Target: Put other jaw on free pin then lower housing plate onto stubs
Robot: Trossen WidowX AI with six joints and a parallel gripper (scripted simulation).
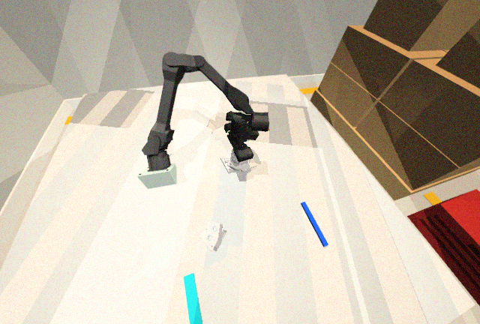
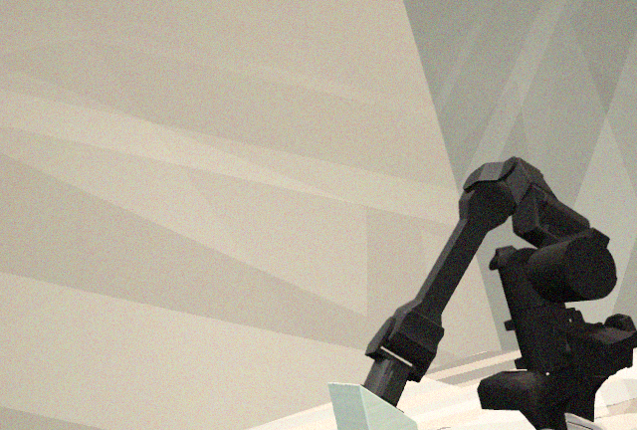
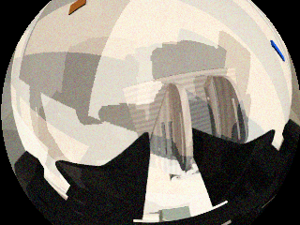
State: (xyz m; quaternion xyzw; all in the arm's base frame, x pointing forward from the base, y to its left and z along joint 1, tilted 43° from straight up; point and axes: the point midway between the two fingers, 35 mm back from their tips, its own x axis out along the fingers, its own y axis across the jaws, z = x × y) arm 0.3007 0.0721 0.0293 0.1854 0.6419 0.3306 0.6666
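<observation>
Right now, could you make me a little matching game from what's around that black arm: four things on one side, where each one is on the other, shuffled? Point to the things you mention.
Things
1. Long thin blue bar (image 1: 314, 223) (image 3: 277, 51)
2. Cyan flat strip (image 1: 192, 298)
3. Pale green block (image 1: 163, 178) (image 2: 349, 404)
4. Small white plate with round marks (image 1: 211, 235)

Places, as the top view shows them
A. Under the foot of the black arm (image 1: 167, 99) (image 2: 452, 266)
B. Cut off by the bottom edge of the picture
C. Between the cyan strip and the black pincer
D. Nearest of the four to the red object (image 1: 463, 211)

Pairs: 1-D, 2-B, 3-A, 4-C
</observation>
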